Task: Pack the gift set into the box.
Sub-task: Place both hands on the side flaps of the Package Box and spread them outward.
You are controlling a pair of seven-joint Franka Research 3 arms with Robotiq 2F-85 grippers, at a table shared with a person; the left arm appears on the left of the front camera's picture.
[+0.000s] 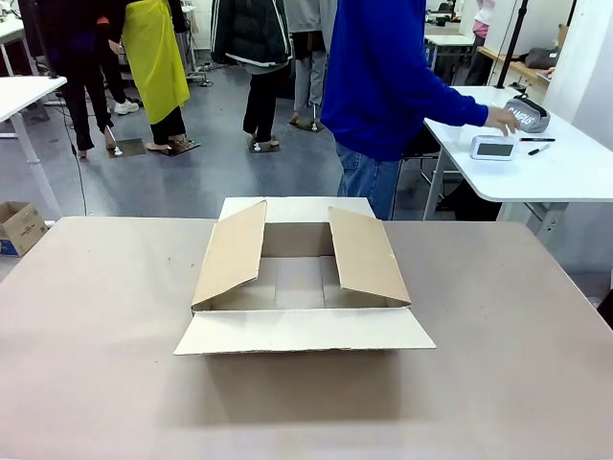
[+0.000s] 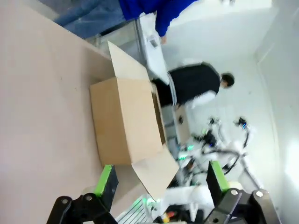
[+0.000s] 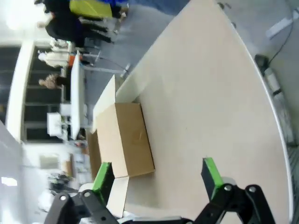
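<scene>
Nearest us, the front flap of the carton sticks out above the brown table, its side flaps tilted inward over a bare cardboard floor. Our left gripper and right gripper hang spread wide, gripping nothing, apart from the carton. Beyond, at a white side table, a person's hand touches the grey pouch, with the white box just beside it

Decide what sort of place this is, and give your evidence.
Probably a robotics lab: the left gripper and right gripper hang open near a carton, with white workbenches and standing people behind.
</scene>
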